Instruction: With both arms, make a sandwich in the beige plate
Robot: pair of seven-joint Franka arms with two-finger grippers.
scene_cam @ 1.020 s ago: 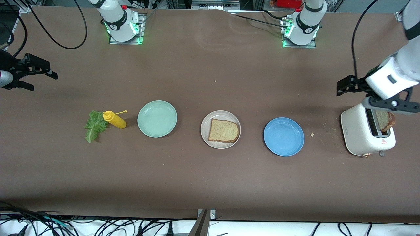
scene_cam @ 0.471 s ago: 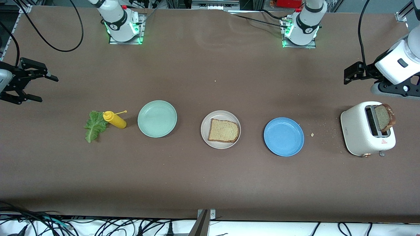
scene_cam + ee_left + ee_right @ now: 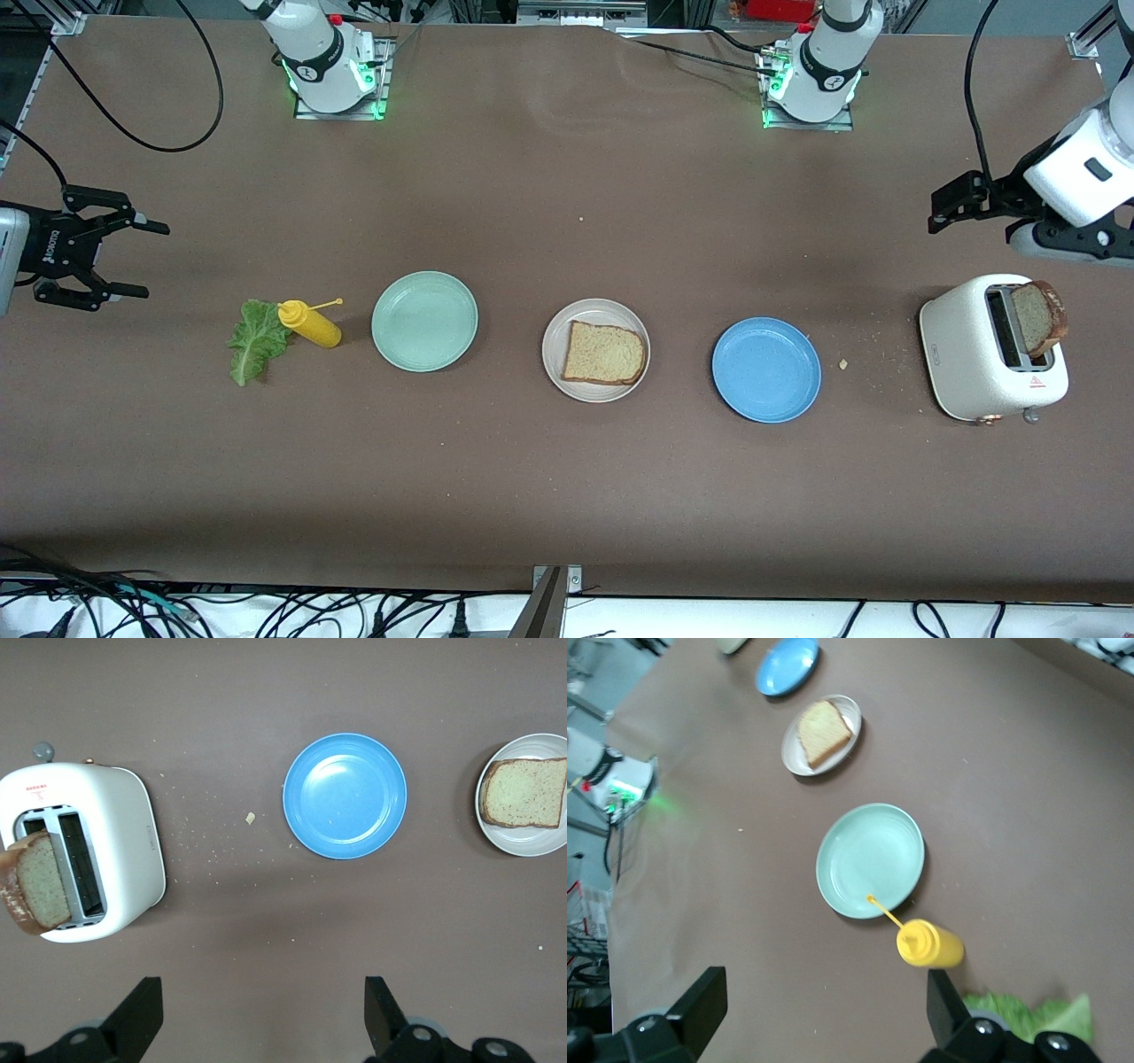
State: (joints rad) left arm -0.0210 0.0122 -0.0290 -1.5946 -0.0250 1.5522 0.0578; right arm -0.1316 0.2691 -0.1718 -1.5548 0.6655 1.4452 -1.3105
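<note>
One squarish light-brown bread slice (image 3: 605,354) lies flat on the round matte beige plate (image 3: 558,332) at mid-table, evidently as the sandwich base, between the pale mint-green plate (image 3: 424,321) and the blue plate (image 3: 766,369). The second slice (image 3: 1036,316) stands upright in a slot of the white toaster (image 3: 974,350) at the left arm's end, and the left gripper (image 3: 952,202) hangs high above the table, well clear of the toaster, with fingers spread wide and nothing held, apparently placed to fetch it. The right gripper (image 3: 124,257), likewise wide open and empty, hovers at the right arm's end near the ruffled green lettuce leaf (image 3: 257,339), which lies touching the yellow squeeze bottle (image 3: 310,324).
</note>
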